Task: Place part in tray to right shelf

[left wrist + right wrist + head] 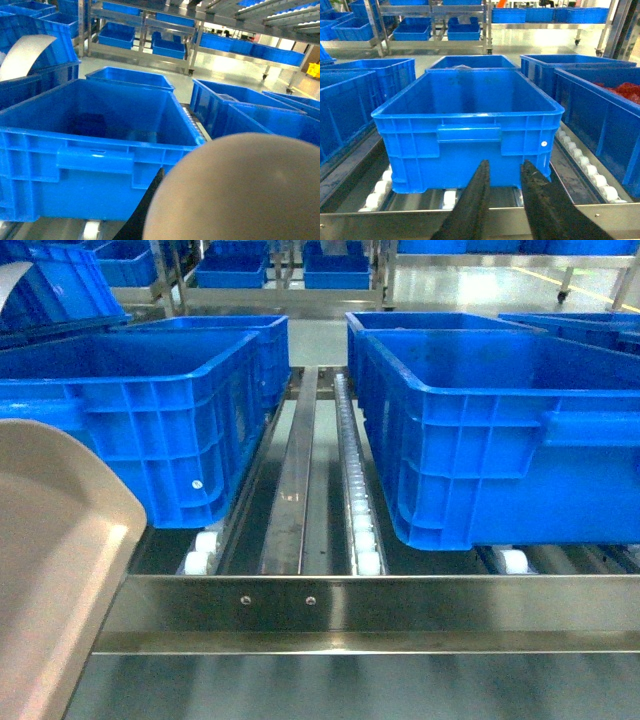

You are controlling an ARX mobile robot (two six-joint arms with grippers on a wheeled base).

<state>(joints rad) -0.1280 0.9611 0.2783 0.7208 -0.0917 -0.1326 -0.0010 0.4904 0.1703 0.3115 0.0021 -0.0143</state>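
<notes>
Head view: the beige part (55, 560) fills the lower left corner, its curved rim overlapping the left end of the right shelf's front rail (380, 612); neither of my grippers shows here. Beyond the rail, two large blue crates sit on the roller tracks, the left crate (140, 415) and the right crate (500, 440), with a white roller line (358, 500) between them. Left wrist view: the part's rounded beige surface (240, 190) covers the lower right, right up against my camera; a dark strip at its left edge may be one of my left fingers, but I cannot tell whether that gripper is clenched or released. Ahead and to its left, the left crate (95, 145) stands open, with dim shapes on its floor too dark to name. Right wrist view: my right gripper (502, 172) has its two black fingers (475, 205) slightly apart, nothing between them, hovering above the shelf rail (380, 225) and aimed at the near wall of the blue crate (470, 130) directly ahead. The beige part is visible in the head and left wrist views.
</notes>
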